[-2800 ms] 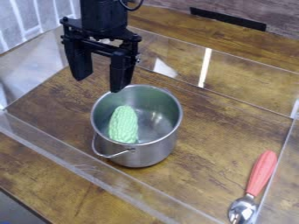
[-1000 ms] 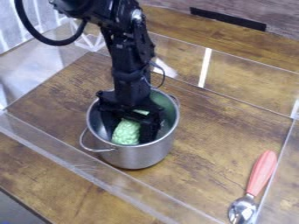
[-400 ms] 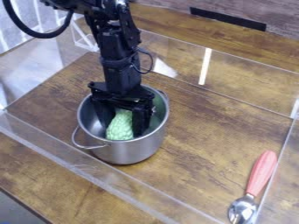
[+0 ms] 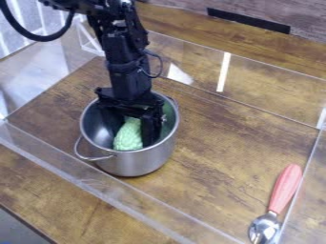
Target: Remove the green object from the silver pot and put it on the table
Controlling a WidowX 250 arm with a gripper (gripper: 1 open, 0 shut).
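Note:
The silver pot (image 4: 128,157) stands on the dark wood table (image 4: 230,143) left of centre. Inside it lies the green object (image 4: 129,136), a bumpy light-green oval leaning against the pot's wall. My gripper (image 4: 129,122) reaches straight down into the pot, its black fingers (image 4: 152,126) spread to either side of the green object's upper end. The jaws stand open and are not closed on it. The lower fingertips are hidden by the pot's rim and the vegetable.
A red-handled spoon (image 4: 280,202) lies at the lower right of the table. Clear acrylic walls (image 4: 224,71) run along the table's edges. The pot's loop handle (image 4: 84,152) points toward the front left.
The gripper came down from above the pot into it and now straddles the green object. The pot has slid a little to the left and slightly back.

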